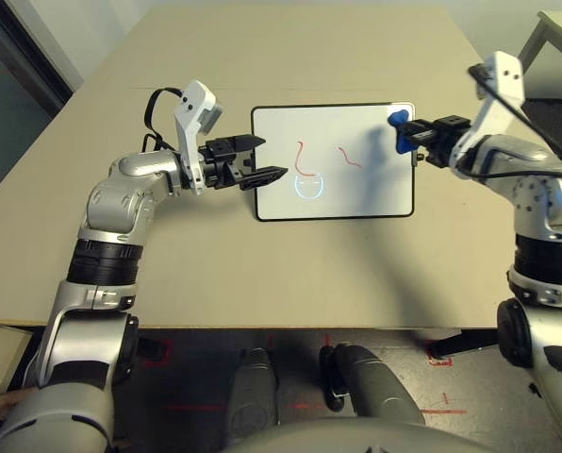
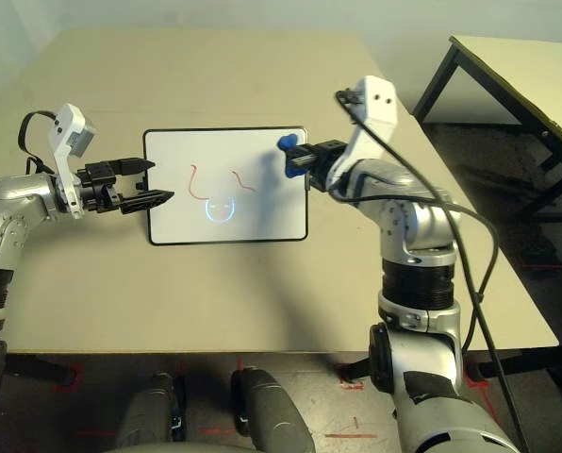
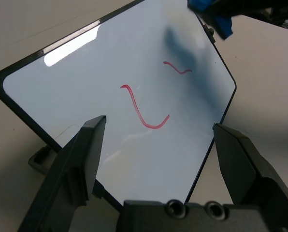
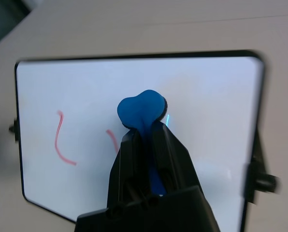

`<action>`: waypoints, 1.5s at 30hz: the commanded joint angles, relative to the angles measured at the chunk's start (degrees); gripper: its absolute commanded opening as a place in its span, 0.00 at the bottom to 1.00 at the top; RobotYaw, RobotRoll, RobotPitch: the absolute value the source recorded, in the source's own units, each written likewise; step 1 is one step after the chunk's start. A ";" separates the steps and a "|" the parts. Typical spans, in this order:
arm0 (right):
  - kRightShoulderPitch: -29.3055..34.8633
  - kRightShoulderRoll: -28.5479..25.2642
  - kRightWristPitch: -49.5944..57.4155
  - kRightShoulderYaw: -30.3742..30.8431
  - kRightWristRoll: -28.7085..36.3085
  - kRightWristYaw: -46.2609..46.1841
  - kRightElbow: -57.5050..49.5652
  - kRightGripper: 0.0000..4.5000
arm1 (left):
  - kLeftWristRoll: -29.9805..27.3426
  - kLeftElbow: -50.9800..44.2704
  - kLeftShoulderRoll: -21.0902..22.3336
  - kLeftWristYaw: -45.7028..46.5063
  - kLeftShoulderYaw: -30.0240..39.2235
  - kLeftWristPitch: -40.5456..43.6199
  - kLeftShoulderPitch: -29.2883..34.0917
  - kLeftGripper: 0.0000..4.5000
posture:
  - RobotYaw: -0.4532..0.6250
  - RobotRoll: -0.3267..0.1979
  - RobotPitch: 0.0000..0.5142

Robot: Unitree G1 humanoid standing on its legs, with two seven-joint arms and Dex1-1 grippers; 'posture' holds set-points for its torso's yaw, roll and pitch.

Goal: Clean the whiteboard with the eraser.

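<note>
The whiteboard (image 1: 356,189) stands tilted on the tan table with two red strokes (image 1: 305,159) and a faint blue smiley (image 1: 309,186) on it. My right gripper (image 1: 411,134) is shut on the blue eraser (image 1: 399,121) and hovers over the board's right edge, near its far right corner. In the right wrist view the eraser (image 4: 140,110) sticks out beyond the closed fingers, above the white surface. My left gripper (image 1: 262,159) stands open over the board's left edge, one finger (image 3: 83,157) on each side of the view with nothing between them.
The tan table (image 1: 309,274) has free surface all round the board. A second table (image 2: 526,85) stands off to the right, with dark floor beneath it. A black cable (image 2: 451,226) hangs along my right arm.
</note>
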 commanded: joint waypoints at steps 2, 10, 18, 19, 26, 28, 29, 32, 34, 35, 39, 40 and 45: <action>-0.10 0.55 -3.31 3.99 -2.34 1.26 1.90 0.04 | 0.36 -1.31 0.65 0.25 -0.05 1.03 -0.16 1.00 | 0.34 0.62 0.16; -0.63 2.79 -7.20 7.72 -5.24 2.32 4.10 0.04 | -0.07 -3.07 0.99 0.83 0.19 2.30 0.47 1.00 | 0.35 0.62 0.17; -2.08 4.68 -15.63 11.06 -10.65 3.03 12.12 0.04 | -0.43 -4.62 1.04 1.45 0.18 3.80 0.55 1.00 | 0.37 0.62 0.17; -2.47 4.77 -16.68 11.37 -11.51 2.99 13.18 0.04 | -0.44 -4.68 1.13 1.44 0.22 3.89 0.59 1.00 | 0.37 0.62 0.17; -3.69 6.82 -21.89 12.87 -15.89 2.66 19.49 0.03 | -0.43 -4.62 1.42 1.35 0.29 3.89 1.08 1.00 | 0.37 0.62 0.18; -2.42 7.74 -21.69 13.69 -16.55 3.17 18.85 0.03 | -0.51 -4.62 1.40 1.40 0.38 3.95 1.07 1.00 | 0.38 0.62 0.18; -1.82 8.15 -21.30 13.93 -16.69 3.40 18.26 0.03 | -0.55 -4.63 1.41 1.40 0.42 3.99 1.09 1.00 | 0.38 0.62 0.19; -0.08 9.03 -19.87 14.68 -17.03 4.08 16.25 0.03 | -0.63 -4.80 1.49 1.41 0.48 4.09 1.29 1.00 | 0.38 0.62 0.19; 1.03 9.44 -18.83 15.13 -17.14 4.48 15.01 0.03 | -0.66 -4.87 1.52 1.42 0.49 4.15 1.37 1.00 | 0.38 0.62 0.19; 1.51 9.62 -18.52 15.30 -17.23 4.61 14.59 0.03 | -0.69 -4.86 1.49 1.44 0.50 4.18 1.36 1.00 | 0.38 0.62 0.19; 2.85 9.95 -17.93 15.85 -17.55 4.71 13.76 0.03 | -0.89 -5.00 1.34 1.53 0.58 4.35 1.46 1.00 | 0.38 0.62 0.19; 2.74 9.93 -18.04 15.53 -17.71 4.43 14.15 0.03 | -0.96 -5.06 1.32 1.56 0.63 4.40 1.51 1.00 | 0.38 0.62 0.19; -0.39 9.12 -19.31 12.47 -18.27 2.43 17.55 0.03 | -1.18 -5.40 1.38 1.70 0.70 4.48 2.09 1.00 | 0.37 0.62 0.20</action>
